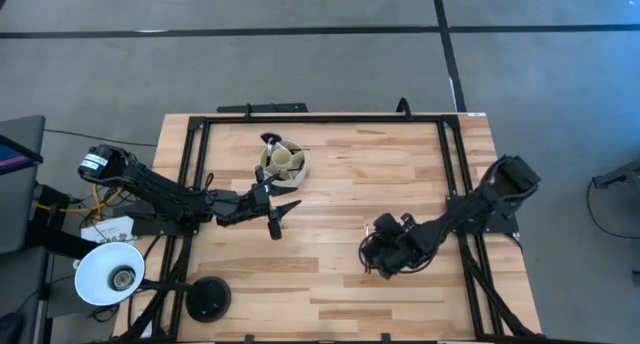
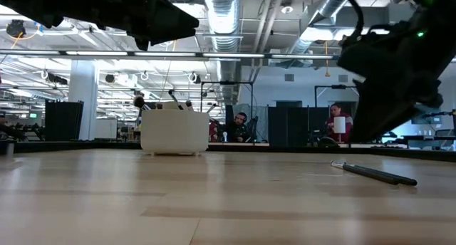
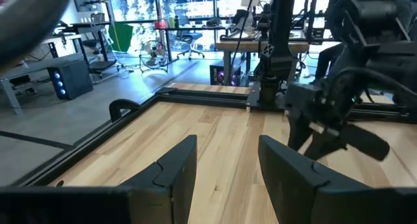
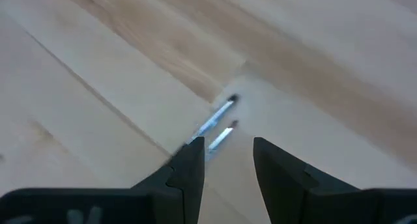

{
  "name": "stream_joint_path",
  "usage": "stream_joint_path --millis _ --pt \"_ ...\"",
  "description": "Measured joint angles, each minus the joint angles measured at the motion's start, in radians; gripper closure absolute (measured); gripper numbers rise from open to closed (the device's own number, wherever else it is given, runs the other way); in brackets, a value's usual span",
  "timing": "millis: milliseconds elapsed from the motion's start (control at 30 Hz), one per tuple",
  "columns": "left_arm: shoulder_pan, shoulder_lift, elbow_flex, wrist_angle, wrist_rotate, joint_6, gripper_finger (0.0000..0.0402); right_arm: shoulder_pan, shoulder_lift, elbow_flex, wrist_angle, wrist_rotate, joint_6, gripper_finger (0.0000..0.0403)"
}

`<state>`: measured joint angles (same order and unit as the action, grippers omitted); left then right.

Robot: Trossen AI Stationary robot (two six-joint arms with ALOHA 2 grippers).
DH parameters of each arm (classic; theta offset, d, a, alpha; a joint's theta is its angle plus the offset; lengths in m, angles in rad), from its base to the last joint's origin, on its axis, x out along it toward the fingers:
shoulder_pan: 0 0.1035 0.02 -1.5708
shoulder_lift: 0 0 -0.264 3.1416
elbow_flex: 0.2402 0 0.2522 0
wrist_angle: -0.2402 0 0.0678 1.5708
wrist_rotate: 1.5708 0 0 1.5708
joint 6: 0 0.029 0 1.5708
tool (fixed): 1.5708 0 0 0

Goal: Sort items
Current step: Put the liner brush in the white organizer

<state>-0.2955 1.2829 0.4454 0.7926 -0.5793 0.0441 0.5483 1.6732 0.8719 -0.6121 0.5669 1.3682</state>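
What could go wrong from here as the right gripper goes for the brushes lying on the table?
1. Two thin brushes lie side by side just ahead of the right gripper; it might catch both, or nudge one away.
2. They lie flat on the wooden table, so the fingers may scrape the wood or slip off.
3. The cream cup already holds brushes, and the left gripper sits close beside it, crowding any drop-off.

My two arms are dark, jointed and boxy, black cables looping along them. Each pincer, left (image 1: 281, 216) and right (image 1: 372, 267), has two flat black tapered fingers.
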Motion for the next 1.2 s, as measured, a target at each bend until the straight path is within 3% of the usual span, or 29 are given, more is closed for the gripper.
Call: stream_joint_path --millis 233,500,933,1200 --pt "0.0 0.0 0.0 0.0 0.0 0.001 0.024 -0.046 0.077 0.0 0.031 -0.084 0.02 0.0281" --pt "0.0 0.0 0.0 0.0 0.0 0.003 0.024 -0.064 0.115 0.003 0.052 -0.063 0.012 0.0281" --pt "0.0 0.0 0.0 0.0 0.0 0.003 0.024 -0.019 -0.008 0.008 0.052 -0.045 -0.031 0.0281" --pt "0.0 0.0 0.0 0.0 0.0 0.0 0.024 -0.008 0.11 0.01 0.09 -0.043 -0.024 0.0281"
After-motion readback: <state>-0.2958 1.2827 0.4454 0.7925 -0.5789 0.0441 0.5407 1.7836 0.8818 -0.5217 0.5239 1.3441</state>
